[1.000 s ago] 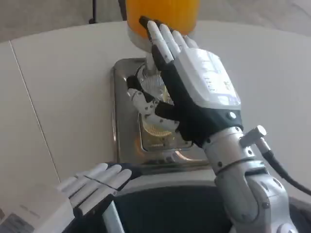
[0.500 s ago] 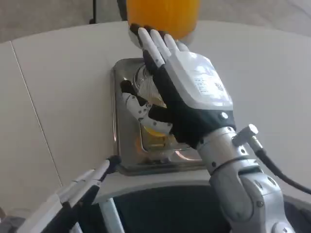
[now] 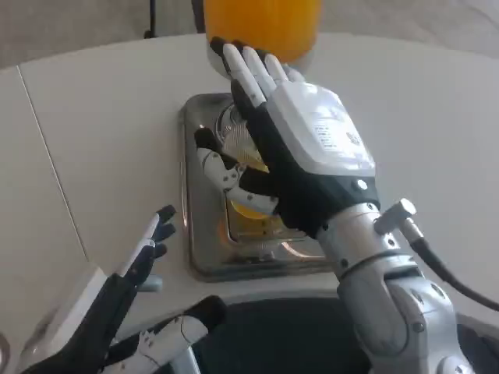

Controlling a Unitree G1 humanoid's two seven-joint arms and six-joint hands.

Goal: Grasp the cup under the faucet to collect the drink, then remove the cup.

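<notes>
Both hands in play: right hand [image 3: 300, 152] hovers open above the clear cup [image 3: 238, 140] on the steel tray [image 3: 204, 257]; left hand [image 3: 129, 308] hovers spread, holding nothing.

Cup [image 3: 234, 136] mostly hidden behind right robot hand [image 3: 300, 160], orange dispenser tank [image 3: 261, 23] cut off at top

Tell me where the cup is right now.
In the head view the cup stands on the metal drip tray just below the orange drink tank, upper centre, partly hidden by the open right hand above it.
</notes>
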